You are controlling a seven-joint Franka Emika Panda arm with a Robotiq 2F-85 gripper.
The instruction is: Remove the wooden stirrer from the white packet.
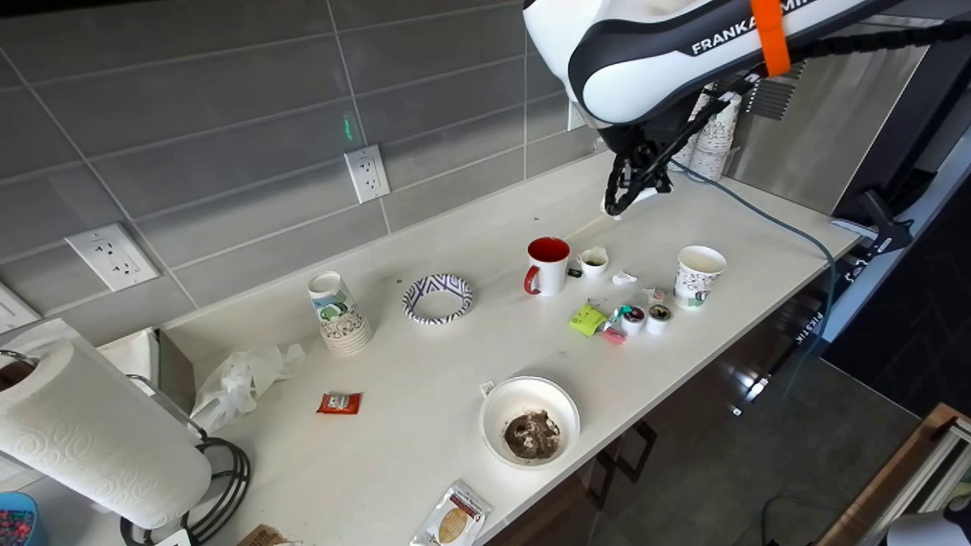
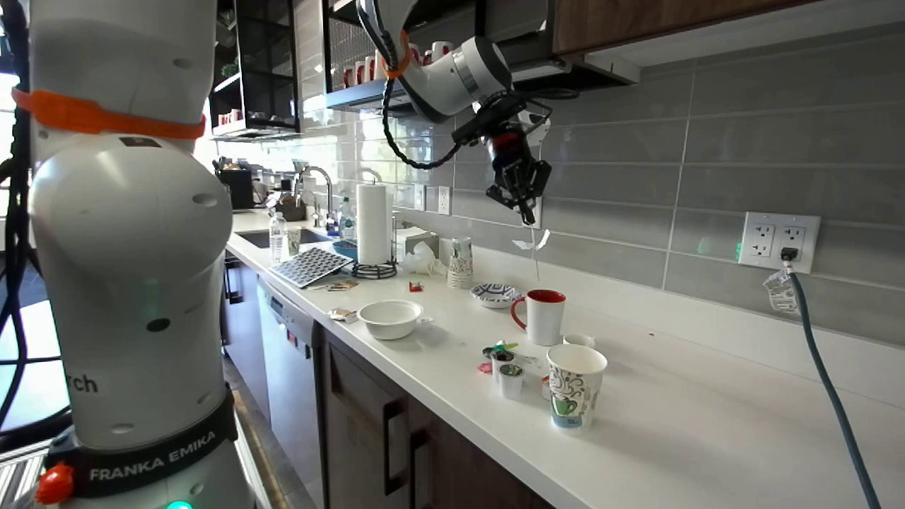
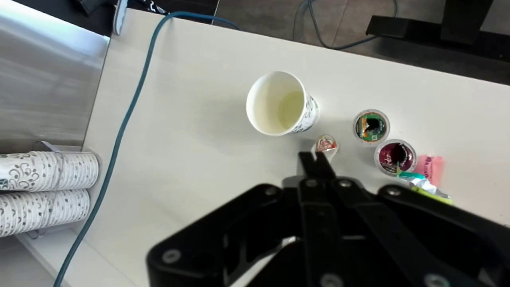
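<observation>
Gripper (image 2: 529,220) was clenched, seemingly on stirrer (image 2: 536,265); packet (image 2: 543,239) splayed to either side, below. Slippage seemed a risk if packet snagged, stirrer being so thin.

Black two-finger gripper (image 3: 314,159) above a smooth white countertop (image 3: 199,167)

The fingers (image 3: 307,165) stand together, and their tips hide a lower part of a small white container with red-marked top (image 3: 326,143). Near it stands a white paper cup with dark swirling print (image 3: 271,101). Just beside each other are a round pod with pierced green lid (image 3: 363,129) and a round pod with pierced dark-red lid (image 3: 392,162). By the second one lie a flat pink packet (image 3: 431,169) and a crumpled teal-and-silver wrapper (image 3: 424,183). A long teal cable (image 3: 128,117) crosses the countertop, near two stacks of patterned white paper cups (image 3: 36,171).
</observation>
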